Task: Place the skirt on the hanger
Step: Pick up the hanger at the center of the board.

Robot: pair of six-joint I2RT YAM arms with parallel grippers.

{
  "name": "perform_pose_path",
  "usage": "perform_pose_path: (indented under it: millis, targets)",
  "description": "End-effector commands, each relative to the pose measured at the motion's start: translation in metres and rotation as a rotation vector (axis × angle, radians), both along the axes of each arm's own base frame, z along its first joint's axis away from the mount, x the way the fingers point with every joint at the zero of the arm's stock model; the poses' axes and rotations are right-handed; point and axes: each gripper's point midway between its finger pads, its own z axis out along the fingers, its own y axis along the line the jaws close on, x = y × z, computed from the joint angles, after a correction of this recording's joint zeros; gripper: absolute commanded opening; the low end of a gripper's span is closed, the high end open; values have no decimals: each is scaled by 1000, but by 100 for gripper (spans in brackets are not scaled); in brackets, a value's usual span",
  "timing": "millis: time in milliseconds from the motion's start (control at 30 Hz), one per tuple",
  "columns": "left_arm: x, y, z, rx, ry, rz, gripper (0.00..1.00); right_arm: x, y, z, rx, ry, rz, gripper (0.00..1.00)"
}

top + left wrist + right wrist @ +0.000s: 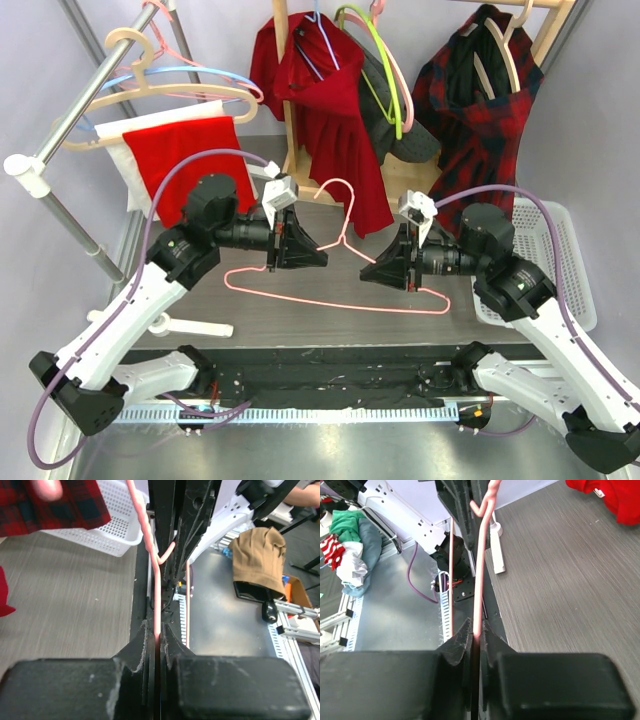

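Together the left gripper (300, 250) (156, 630) and right gripper (390, 268) (476, 630) hold a pink wire hanger (330, 299) (156, 595) (480, 580) above the tabletop (300, 330). Each pair of jaws is pinched narrow on one sloping shoulder of the wire. The grippers face each other, with the hanger's neck between their fingertips and its long bottom bar on their near side. Bare woodgrain lies open below the bar and between the two arms (the roomiest stretch in view). Beyond the fingertips the hook rises close to the hem of a red dress (335, 130) hung on the wooden rack (290, 110). Just outside the right gripper's arm stands a white perforated basket (555, 250) (115, 525), at the table's right edge. Beyond and outside the left gripper, a red cloth and a white cloth (185, 155) drape over a beige hanger on a metal rail (90, 95). A white foot of the clothes rack lies near that arm's side. Which of the hung garments is the skirt cannot be told.
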Motion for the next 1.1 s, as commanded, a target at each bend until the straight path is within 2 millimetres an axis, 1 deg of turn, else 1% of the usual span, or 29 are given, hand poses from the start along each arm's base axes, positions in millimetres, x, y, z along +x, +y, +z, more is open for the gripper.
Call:
perform_pose_path:
  millis: [0,33,67,100,133,200,233,267,367,533,567,600,667,733,767,800,867,900,933,967,1000,1033,1067]
  targets:
    - [3,12,3,55,-39,67,0,-17,-2,24,57,-79,65,24]
    - [-4,14,10,47,-50,49,0,-19,-3,24,57,-83,73,29]
    - [-8,16,12,49,-63,35,0,-22,-4,24,58,-82,85,34]
    - [-12,19,13,58,-56,27,0,-26,-5,22,58,-83,101,45]
    - [-21,23,16,50,-64,2,0,-31,-6,22,60,-84,122,48]
    - [-28,27,21,43,-91,-16,0,-35,-8,22,62,-86,130,50]
    - [-33,30,20,49,-87,-29,0,-38,-8,21,62,-82,141,52]
    - [-38,33,24,39,-105,-32,0,-40,-9,21,64,-81,150,53]
    - [-46,40,31,29,-139,-33,0,-49,-12,16,54,-67,178,52]
    - [-58,44,41,2,-154,-69,0,-58,-19,-2,17,-20,173,52]
    - [-59,45,42,-2,-157,-72,0,-60,-21,-1,25,-21,173,52]
    - [-60,45,42,-4,-156,-73,0,-61,-20,-2,31,-18,172,50]
    - [-62,44,45,-16,-161,-86,0,-63,-21,-2,39,-15,170,49]
    - [-62,43,46,-20,-150,-93,0,-60,-21,-2,39,-14,158,35]
    - [-62,43,46,-20,-145,-91,0,-60,-21,-2,40,-16,158,23]
    - [-59,42,45,-21,-144,-82,0,-56,-21,-1,37,-18,129,1]
    - [-52,40,43,-11,-137,-46,1,-48,-23,0,36,-27,72,1]
    - [-46,40,43,-6,-135,-12,16,-39,-26,1,33,-43,-1,1]
    - [-29,41,39,15,-140,93,61,-34,-28,0,28,-41,-36,1]
    - [-20,42,37,27,-135,155,75,-31,-29,-1,21,-39,-63,1]
    - [-6,45,32,46,-137,238,83,-29,-32,-4,4,-29,-91,1]
    - [20,53,28,74,-152,395,91,-21,-36,-6,-11,-24,-145,1]
    - [34,60,24,90,-143,493,100,-18,-40,-12,-36,-6,-178,1]
